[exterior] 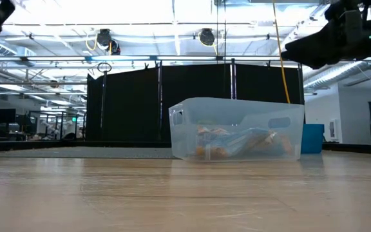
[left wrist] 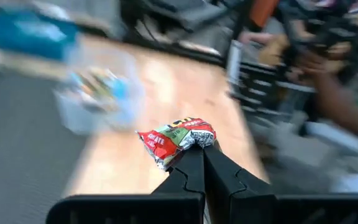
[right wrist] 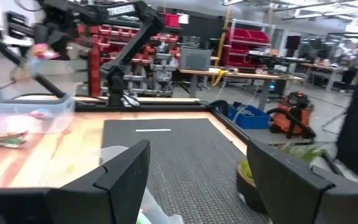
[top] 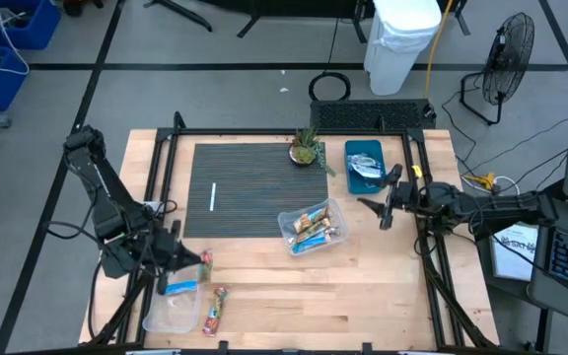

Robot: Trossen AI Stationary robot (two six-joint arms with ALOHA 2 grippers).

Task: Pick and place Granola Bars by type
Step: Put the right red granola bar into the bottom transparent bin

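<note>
One red-green bar (left wrist: 178, 138) is pinched in the closed left gripper (top: 201, 260), held well above the near clear bin (top: 173, 314), where a blue bar (top: 179, 288) lies; another bar (top: 215, 310) lies beside it. Farther back, several bars are left in the middle clear bin (top: 335, 212) (sorting looks barely begun). The right gripper (top: 384, 208) hangs wide and empty beside the blue bin (top: 351, 148).

A light wooden table (top: 363, 296) carries a dark ribbed mat (top: 254, 187), a clear bin of bars (top: 313, 228), a blue bin (top: 365, 164), a potted plant (top: 306, 148), a clear tub (top: 173, 308) and a loose orange-red-green bar (top: 215, 310)
</note>
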